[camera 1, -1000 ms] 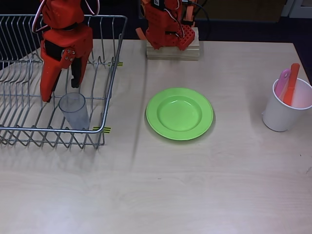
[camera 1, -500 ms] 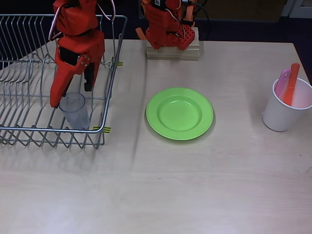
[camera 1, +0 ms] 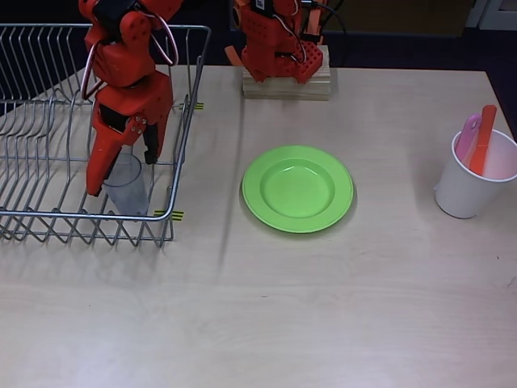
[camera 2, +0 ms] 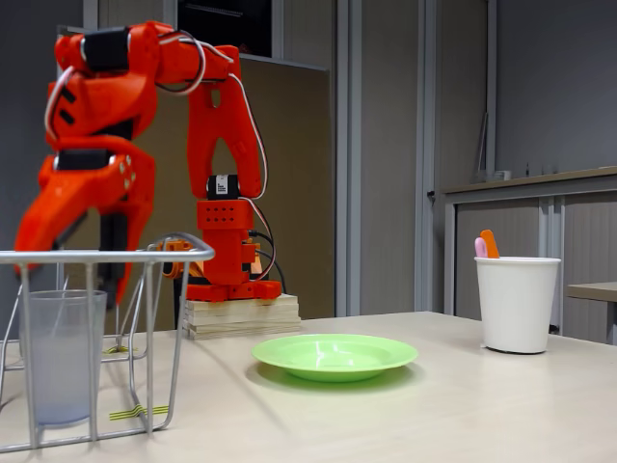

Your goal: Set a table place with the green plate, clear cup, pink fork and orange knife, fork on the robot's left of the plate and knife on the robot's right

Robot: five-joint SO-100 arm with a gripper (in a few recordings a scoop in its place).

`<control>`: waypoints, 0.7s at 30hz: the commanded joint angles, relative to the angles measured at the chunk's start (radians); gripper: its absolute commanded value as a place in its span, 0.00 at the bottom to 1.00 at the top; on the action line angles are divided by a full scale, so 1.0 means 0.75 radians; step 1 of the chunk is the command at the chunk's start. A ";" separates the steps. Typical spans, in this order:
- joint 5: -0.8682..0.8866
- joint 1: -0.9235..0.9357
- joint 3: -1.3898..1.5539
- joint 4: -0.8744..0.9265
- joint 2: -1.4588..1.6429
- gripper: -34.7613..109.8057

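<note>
Nearest in the fixed view, a wire rack (camera 2: 116, 289) sits on the beige surface (camera 1: 323, 307), and the clear cup (camera 2: 60, 355) stands upright inside it by the front rail; from overhead the cup (camera 1: 125, 184) is in the rack's (camera 1: 48, 121) near right part. Just over it hangs the pincer (camera 1: 123, 174) of the orange-red arm (camera 1: 125, 89), its jaws parted wide, the long orange finger at the cup's left and the shorter dark one by its right rim; whether either touches the cup I cannot tell. In the fixed view the pincer (camera 2: 92, 260) reaches down just behind the cup's top. Further in, mid-surface, the green plate (camera 1: 297, 188) lies flat and bare, well apart from the rack. At the right edge a white cup (camera 1: 475, 175) stands upright, with the pink fork (camera 1: 468, 139) and orange knife (camera 1: 483, 137) leaning inside it, handles up, touching or nearly so. Farthest back, the arm's base (camera 1: 279, 36) sits on a stack of wooden boards (camera 1: 287, 83).
</note>
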 commanded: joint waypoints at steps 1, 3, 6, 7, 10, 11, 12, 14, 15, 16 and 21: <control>0.016 0.037 -0.051 0.027 -0.006 0.60; 0.022 0.043 -0.063 0.039 -0.033 0.60; 0.031 0.053 -0.076 0.053 -0.059 0.57; 0.037 0.057 -0.078 0.057 -0.065 0.56; 0.045 0.063 -0.084 0.059 -0.080 0.52; 0.049 0.065 -0.086 0.059 -0.084 0.50; 0.053 0.067 -0.090 0.057 -0.086 0.49; 0.053 0.067 -0.100 0.057 -0.092 0.46; 0.053 0.067 -0.106 0.057 -0.092 0.46; 0.055 0.065 -0.112 0.057 -0.092 0.45; 0.061 0.055 -0.174 0.102 -0.088 0.45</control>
